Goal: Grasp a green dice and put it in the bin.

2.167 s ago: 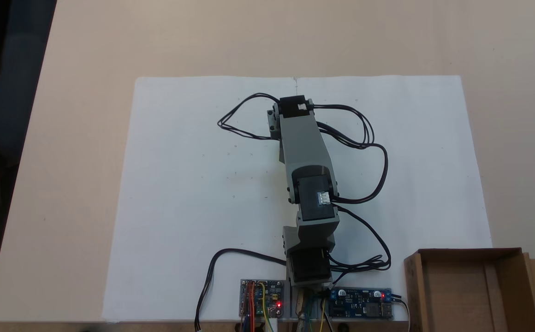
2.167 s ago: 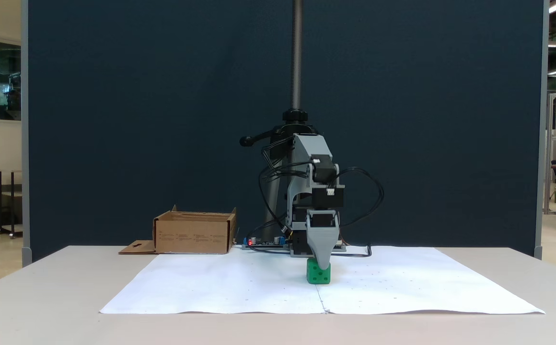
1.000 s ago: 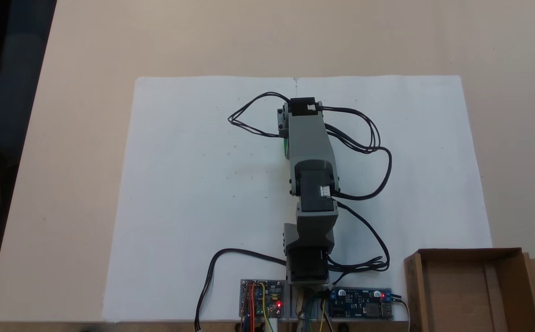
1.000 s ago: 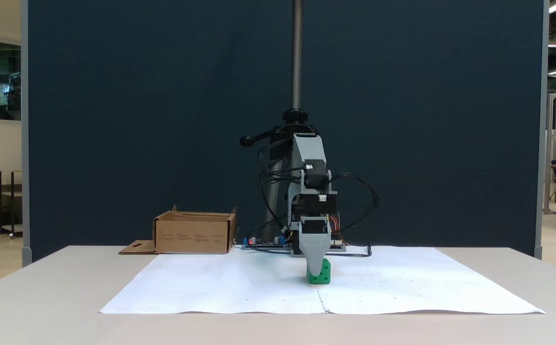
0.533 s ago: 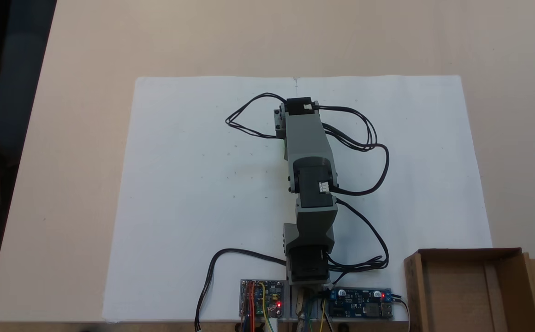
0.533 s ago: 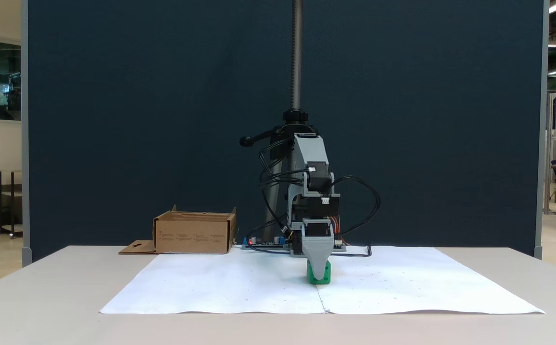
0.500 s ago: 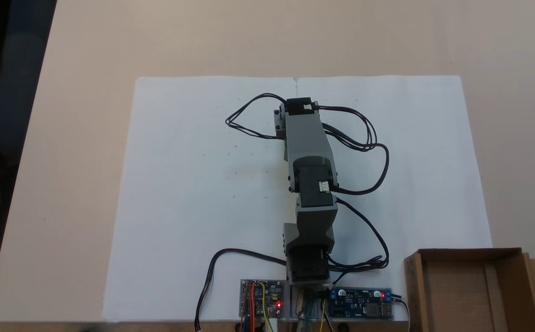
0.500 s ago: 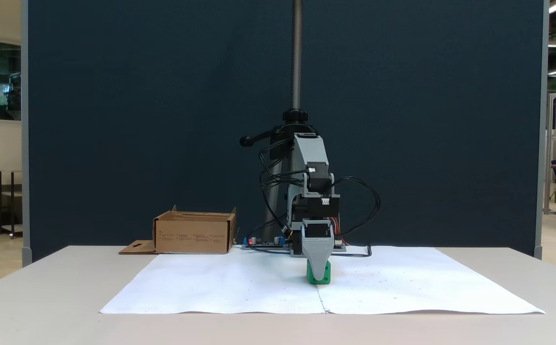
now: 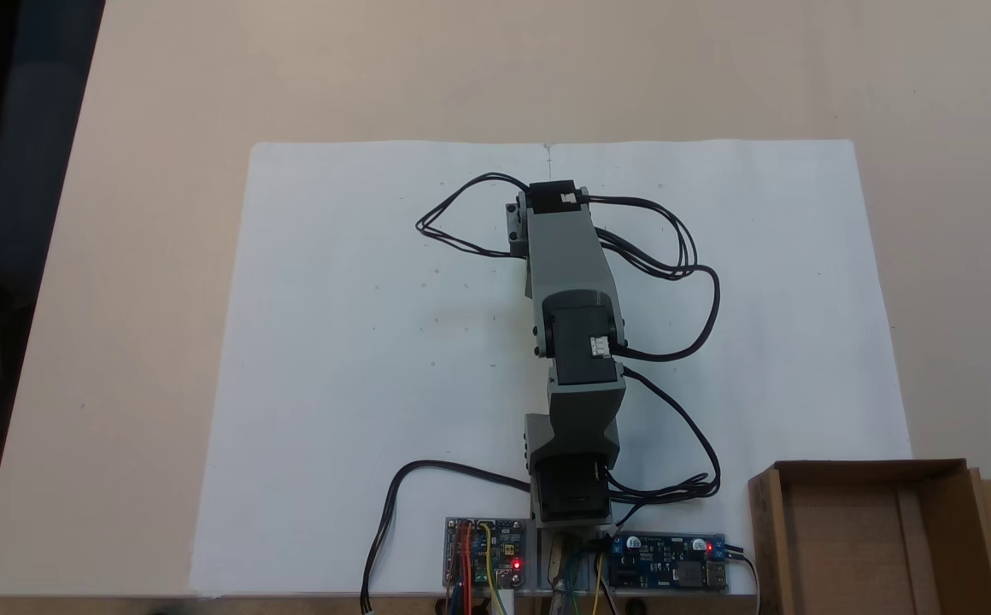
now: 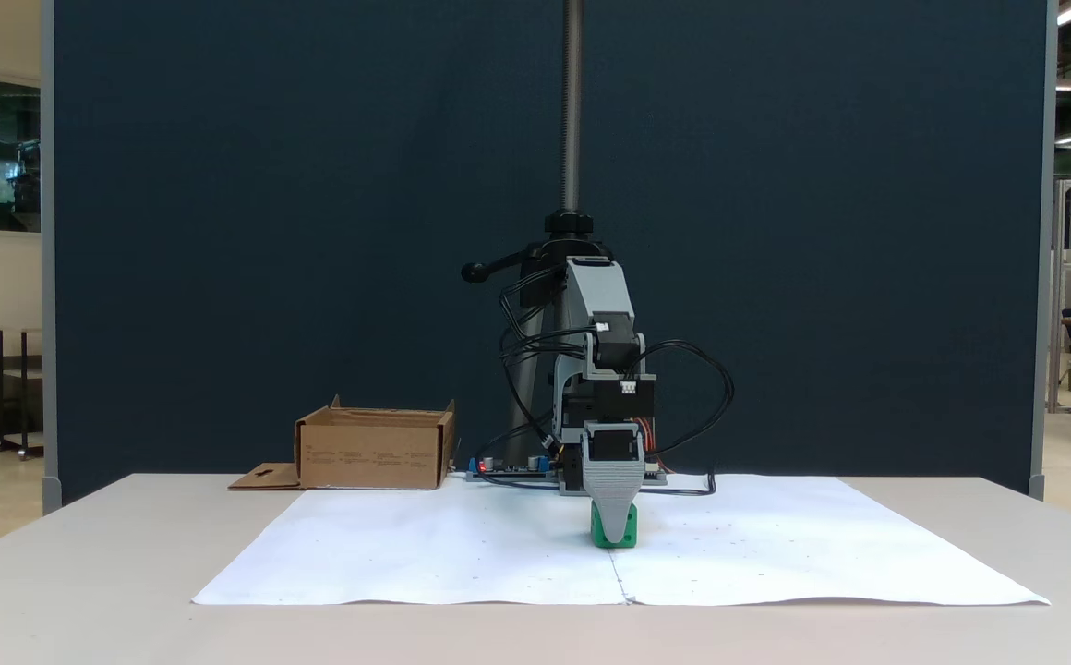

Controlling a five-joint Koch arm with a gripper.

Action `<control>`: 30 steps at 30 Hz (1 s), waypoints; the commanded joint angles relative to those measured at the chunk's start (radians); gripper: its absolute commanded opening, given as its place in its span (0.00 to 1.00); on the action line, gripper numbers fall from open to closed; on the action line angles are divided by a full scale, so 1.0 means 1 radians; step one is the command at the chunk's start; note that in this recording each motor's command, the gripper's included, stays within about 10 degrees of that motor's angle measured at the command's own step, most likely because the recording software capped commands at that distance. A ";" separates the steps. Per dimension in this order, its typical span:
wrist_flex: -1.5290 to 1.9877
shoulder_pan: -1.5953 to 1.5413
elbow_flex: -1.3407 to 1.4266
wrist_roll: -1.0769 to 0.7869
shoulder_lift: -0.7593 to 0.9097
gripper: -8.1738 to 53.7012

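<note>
In a fixed view from the front, the pincer (image 10: 615,538) points straight down onto the green dice (image 10: 627,534), its grey front jaw covering the middle of the cube's near face; green shows to either side of the tip and below it, and the dice sits on the white paper (image 10: 462,554); the second jaw lies behind the first, so whether the pincer is spread or pinching the cube I cannot tell. The bin (image 10: 374,450) stands well off to the left of the pincer and farther back, on the table (image 10: 83,573), its flap lying flat beside it. In a fixed view from above, the grey arm (image 9: 565,256) stretches out over the paper and hides what lies under it; the bin (image 9: 867,538) sits at the lower right, near the arm's base, with two circuit boards (image 9: 485,551) beside that base and black cables (image 9: 683,256) looping off the arm.
</note>
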 commanded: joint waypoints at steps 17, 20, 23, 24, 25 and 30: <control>-0.074 0.011 0.017 -0.084 0.012 0.33; -0.117 0.044 0.017 -0.083 0.043 0.33; -0.137 0.115 -0.006 -0.077 0.114 0.33; -0.137 0.143 -0.020 -0.066 0.143 0.33; -0.137 0.178 -0.034 -0.054 0.175 0.33; -0.129 0.325 -0.074 -0.023 0.354 0.33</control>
